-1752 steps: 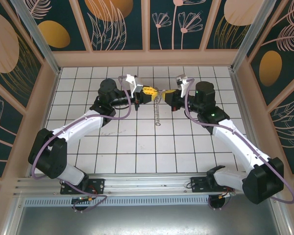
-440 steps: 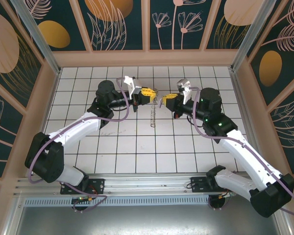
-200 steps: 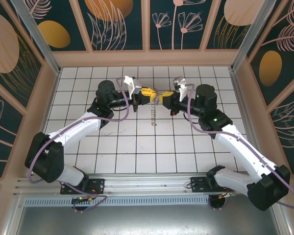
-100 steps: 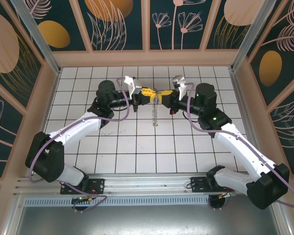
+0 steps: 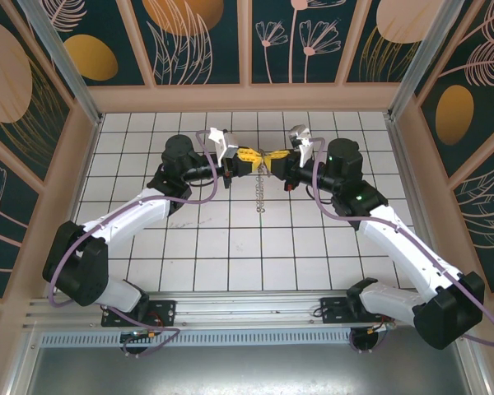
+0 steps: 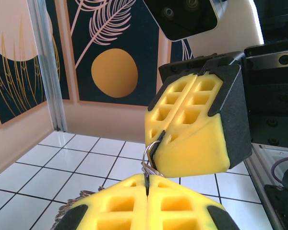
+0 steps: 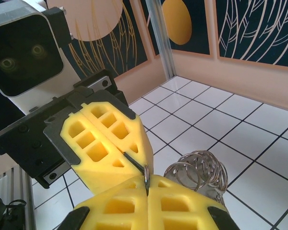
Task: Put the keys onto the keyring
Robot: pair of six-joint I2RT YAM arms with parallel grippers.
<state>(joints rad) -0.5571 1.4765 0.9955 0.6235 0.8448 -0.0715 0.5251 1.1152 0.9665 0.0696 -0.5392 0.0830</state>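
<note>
One keyring point(image 5: 261, 191) end hides between left claw point(image 5: 255, 156) and right claw point(image 5: 272, 158)

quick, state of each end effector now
left end effector: closed, pinching thin metal, key or ring unclear
right end effector: closed on a small metal ring

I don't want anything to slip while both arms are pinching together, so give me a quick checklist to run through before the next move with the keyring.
1. Left gripper shut: ok.
2. Right gripper shut: ok.
3. Thin metal ring pinched in both fingertip seams: ok.
4. Keyring hanging below the meeting fingertips, free of both arms: ok.
5. Keyring's lower end clear of the tiles: cannot tell.
6. Key threaded onto the keyring: cannot tell, I can't make the key out.
</note>
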